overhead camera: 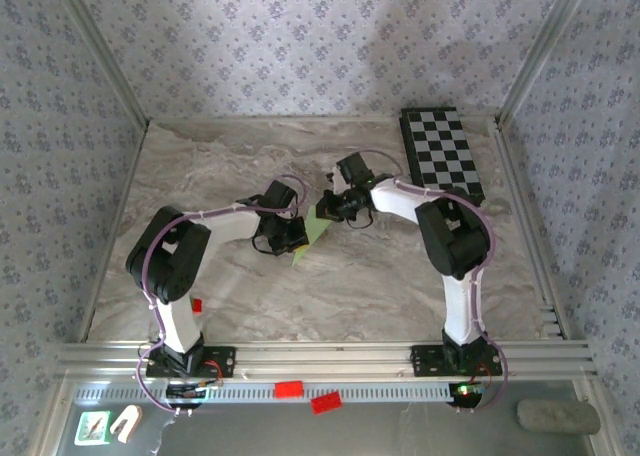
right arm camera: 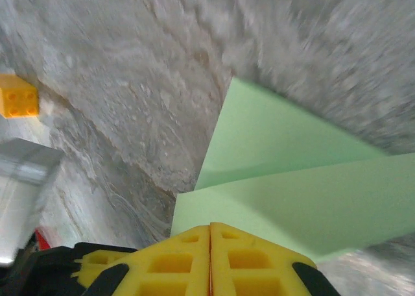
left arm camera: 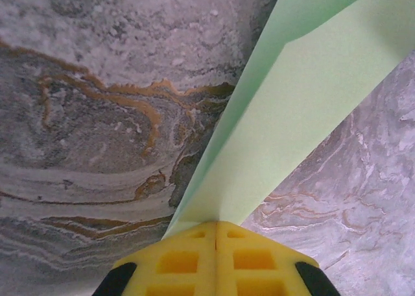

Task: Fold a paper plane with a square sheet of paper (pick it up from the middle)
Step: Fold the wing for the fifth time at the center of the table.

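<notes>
Item: square sheet of paper (overhead camera: 312,236), mid-frame in the top view, creased into layers. My left claw (left arm camera: 216,226) and right claw (right arm camera: 210,228) each clamp an edge. Status: partly folded, I judge; further folds outstanding.

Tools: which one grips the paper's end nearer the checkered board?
The right tool: it pinches the green paper farther back; the left tool pinches nearer.

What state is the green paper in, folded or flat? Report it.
Folded: the green paper shows overlapping layers meeting at a crease, pinched by the left fingers and the right fingers.
</notes>
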